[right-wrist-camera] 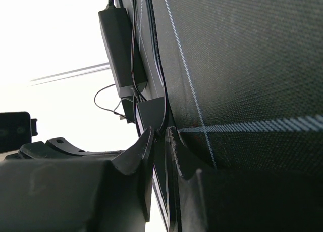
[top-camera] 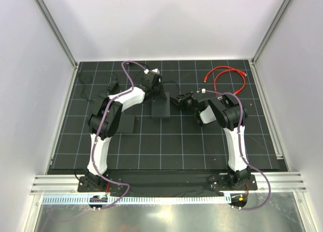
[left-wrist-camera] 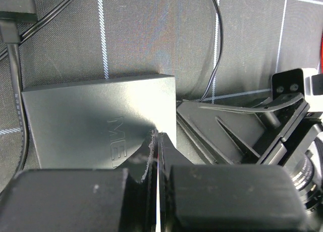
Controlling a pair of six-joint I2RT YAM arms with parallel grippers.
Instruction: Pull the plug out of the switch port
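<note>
The black switch box [top-camera: 161,109] lies mid-mat; it also shows in the left wrist view [left-wrist-camera: 91,121] and the right wrist view [right-wrist-camera: 151,113]. A thin black cable [left-wrist-camera: 216,50] runs down to the switch's far right corner, where the plug is hidden behind the right fingers. My right gripper [top-camera: 177,99] [right-wrist-camera: 162,133] is at that corner, its jaws nearly closed on a dark thin piece that looks like the plug. My left gripper [top-camera: 154,93] [left-wrist-camera: 157,141] is shut and empty, with its tips over the switch's top at the right edge.
A loose red cable [top-camera: 227,76] curls at the back right of the mat. A black power adapter [top-camera: 113,88] [right-wrist-camera: 118,45] lies back left. A flat black box [top-camera: 126,124] lies left of the switch. Aluminium rails edge the mat.
</note>
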